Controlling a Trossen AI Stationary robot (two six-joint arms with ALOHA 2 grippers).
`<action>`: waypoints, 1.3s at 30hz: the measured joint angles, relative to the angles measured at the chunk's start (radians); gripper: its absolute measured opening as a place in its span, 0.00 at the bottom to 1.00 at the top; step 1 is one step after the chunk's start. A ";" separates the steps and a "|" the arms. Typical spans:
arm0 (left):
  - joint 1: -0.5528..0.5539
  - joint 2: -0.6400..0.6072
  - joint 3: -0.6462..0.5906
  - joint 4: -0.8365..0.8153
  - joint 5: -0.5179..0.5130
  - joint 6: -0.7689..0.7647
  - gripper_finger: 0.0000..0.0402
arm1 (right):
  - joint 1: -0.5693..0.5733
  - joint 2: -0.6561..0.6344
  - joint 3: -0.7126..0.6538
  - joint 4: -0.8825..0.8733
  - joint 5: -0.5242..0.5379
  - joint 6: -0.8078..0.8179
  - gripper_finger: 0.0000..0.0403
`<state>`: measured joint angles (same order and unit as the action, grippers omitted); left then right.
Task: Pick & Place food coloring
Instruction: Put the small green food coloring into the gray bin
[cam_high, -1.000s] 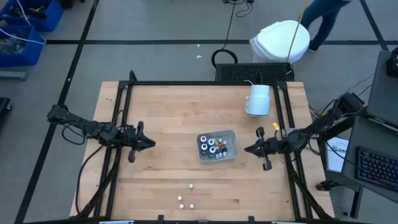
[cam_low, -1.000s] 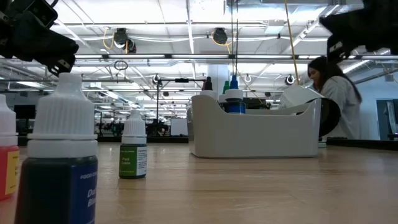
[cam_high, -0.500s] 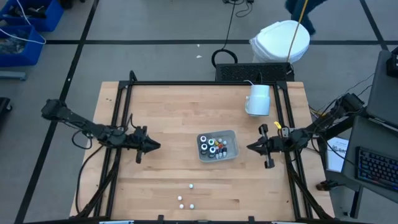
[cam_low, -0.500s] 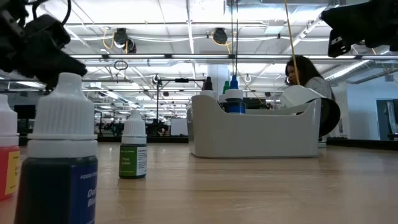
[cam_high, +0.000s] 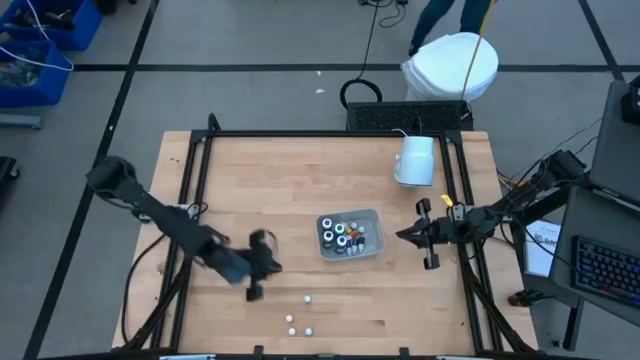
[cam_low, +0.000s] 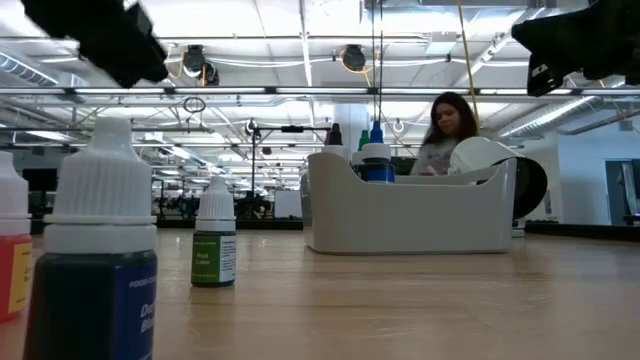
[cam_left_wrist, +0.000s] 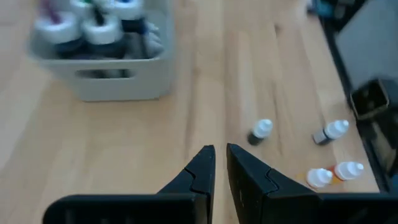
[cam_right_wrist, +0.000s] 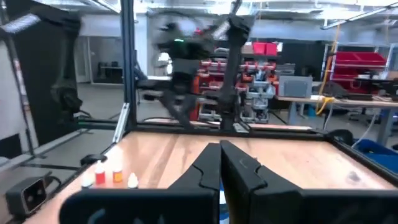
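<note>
Four loose dropper bottles lie on the wooden counter near its front edge, as the left wrist view shows them: one dark-bodied and apart from the rest, one grey-bodied, one with a pale body, one orange-bodied; the high view resolves four white caps there. One grey rectangular tray stands at the middle of the counter; it holds the remaining food coloring, a cluster of white-capped bottles and dark round pots with pale ringed tops, too tightly packed to count. One white mug lies on its side near the far right corner of the counter, well apart from the tray.

Two arms are in view. Left gripper: above the counter, front left of the tray and just behind the loose bottles; its jaws stand nearly clenched, a narrow slit between them, grasping nothing. Right gripper: above the counter just to the right of the tray, pointing toward it; its jaws are clenched together, grasping nothing.

Low view: three bottles stand in the foreground, one blue-bodied, one red and yellow at the frame edge, one green-labelled farther back; one person shows in the room beyond the tray.
</note>
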<state>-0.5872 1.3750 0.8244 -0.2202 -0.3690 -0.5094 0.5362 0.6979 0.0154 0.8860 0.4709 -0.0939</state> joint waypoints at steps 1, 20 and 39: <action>-0.006 0.054 0.073 -0.062 -0.007 0.009 0.12 | 0.000 0.000 0.000 0.016 0.000 -0.006 0.00; 0.053 0.710 0.976 -0.670 0.308 0.171 0.12 | 0.002 -0.002 0.000 0.052 0.000 -0.028 0.00; 0.094 0.774 0.991 -0.773 0.338 0.175 0.49 | 0.002 -0.002 0.000 0.044 -0.001 -0.023 0.00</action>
<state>-0.4931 2.1494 1.8156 -0.9936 -0.0308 -0.3347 0.5385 0.6960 0.0151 0.9302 0.4702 -0.1169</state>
